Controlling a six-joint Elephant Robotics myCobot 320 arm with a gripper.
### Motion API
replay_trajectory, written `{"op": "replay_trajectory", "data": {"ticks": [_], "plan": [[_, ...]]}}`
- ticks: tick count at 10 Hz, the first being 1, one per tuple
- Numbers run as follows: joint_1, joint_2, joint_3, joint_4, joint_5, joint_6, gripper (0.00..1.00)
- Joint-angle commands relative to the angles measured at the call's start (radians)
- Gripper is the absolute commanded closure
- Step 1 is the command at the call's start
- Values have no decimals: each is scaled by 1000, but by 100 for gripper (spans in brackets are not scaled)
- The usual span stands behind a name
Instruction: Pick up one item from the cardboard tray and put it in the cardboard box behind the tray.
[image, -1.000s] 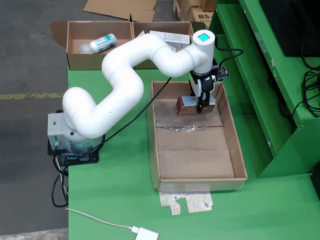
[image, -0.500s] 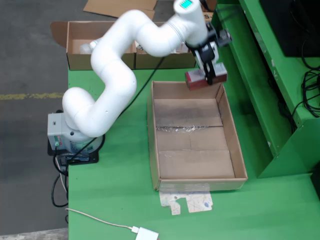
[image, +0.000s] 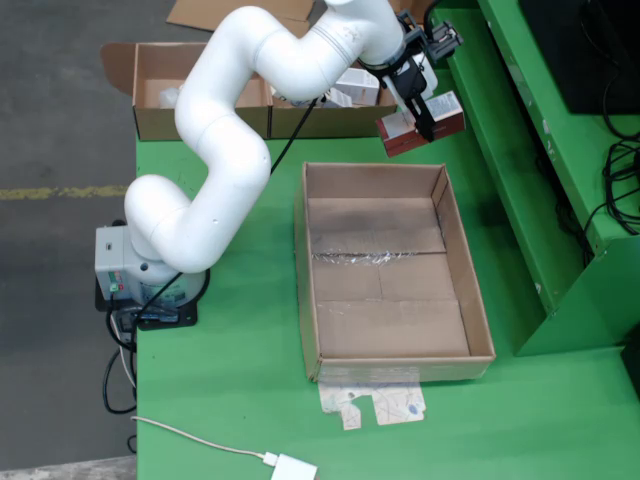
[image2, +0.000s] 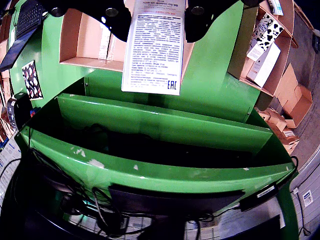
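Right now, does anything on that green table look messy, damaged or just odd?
Yes. The cardboard tray looks worn: crinkled tape crosses its floor, and a torn cardboard flap sticks out from under its near edge. The gripper holds a small red-and-white box tilted in mid-air, beside the tray's far corner.

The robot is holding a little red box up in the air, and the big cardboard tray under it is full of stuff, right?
Not quite. The gripper does hold a little red box in the air, but the cardboard tray is empty: only its bare taped bottom shows in the still overhead view.
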Motion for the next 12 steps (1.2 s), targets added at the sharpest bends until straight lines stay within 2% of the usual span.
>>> {"op": "replay_trajectory", "data": {"ticks": [1,3,4,5,6,8,9,10,12], "plan": [[81,-13,26,69,-30,-2,100],[81,-13,26,69,-30,-2,100],[213,-80,26,141,-69,-13,100],[213,-80,26,141,-69,-13,100],[361,-145,26,223,-115,-35,100],[361,-145,26,223,-115,-35,100],[542,-119,26,65,-112,-7,100],[586,-101,26,6,-108,1,100],[586,-101,26,6,-108,1,100]]}}
